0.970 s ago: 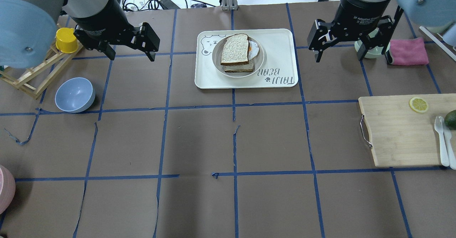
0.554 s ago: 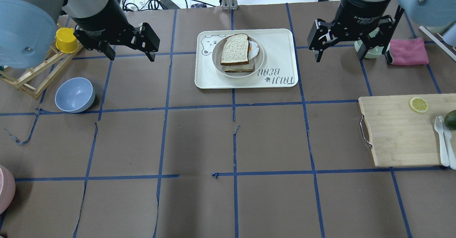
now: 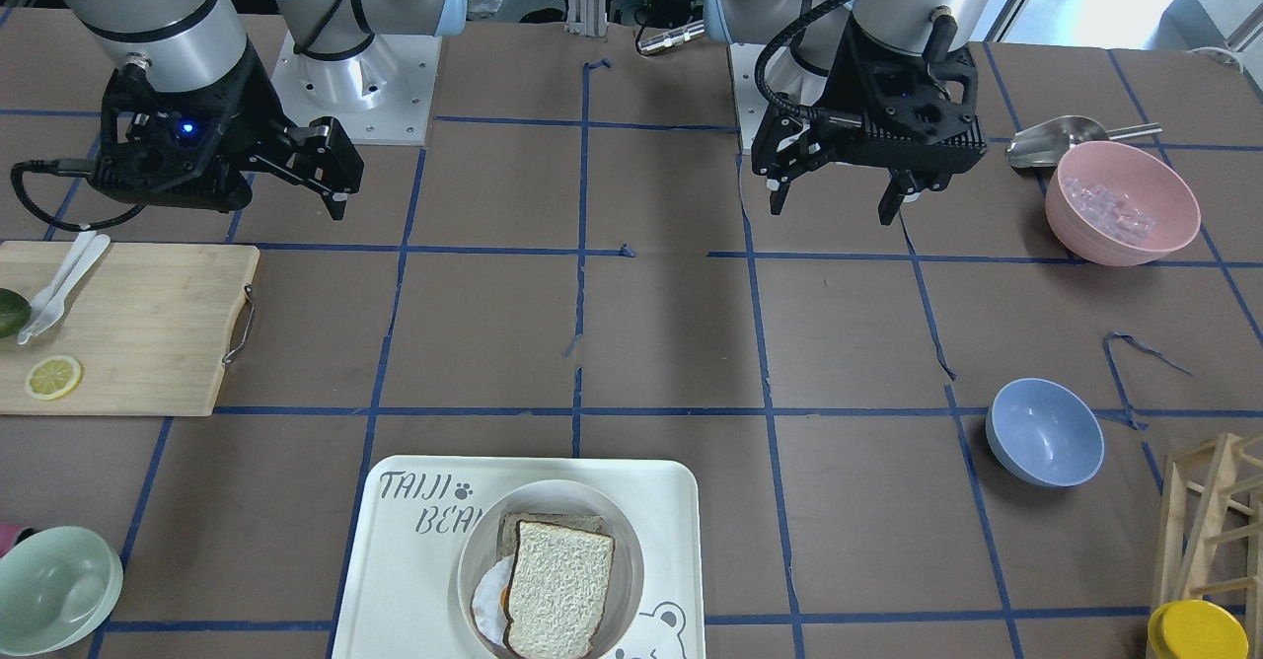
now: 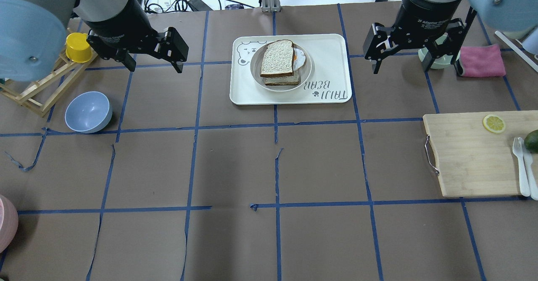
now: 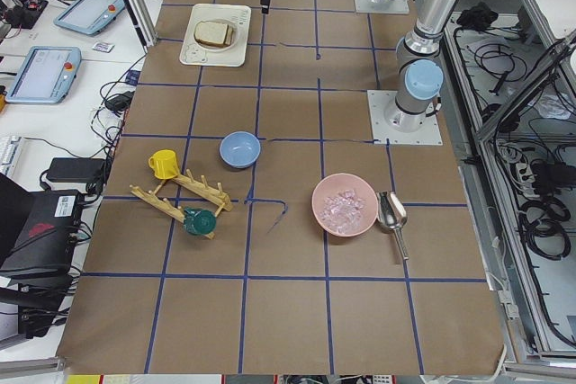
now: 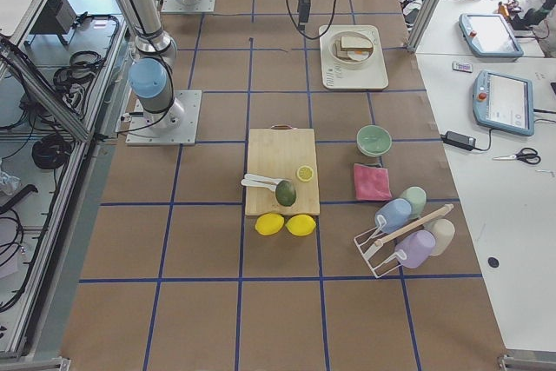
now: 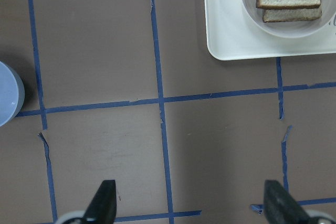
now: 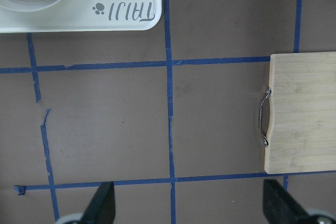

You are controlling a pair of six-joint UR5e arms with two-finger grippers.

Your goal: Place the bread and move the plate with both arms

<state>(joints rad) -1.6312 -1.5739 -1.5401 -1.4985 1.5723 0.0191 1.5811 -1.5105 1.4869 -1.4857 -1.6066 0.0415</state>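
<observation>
Bread [image 4: 277, 58] stacked on plate [image 4: 253, 69]; left gripper [image 4: 156, 67] and right gripper [image 4: 415, 67], both spread empty, should pinch opposite rims evenly

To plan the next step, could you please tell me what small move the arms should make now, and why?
Probably lower both grippers inward toward the round cream-white plate. The pale speckled bread slice already lies on top in it, on the white bear-printed tray, while the left gripper and right gripper hang at either side, jaws apart, holding nothing.
</observation>
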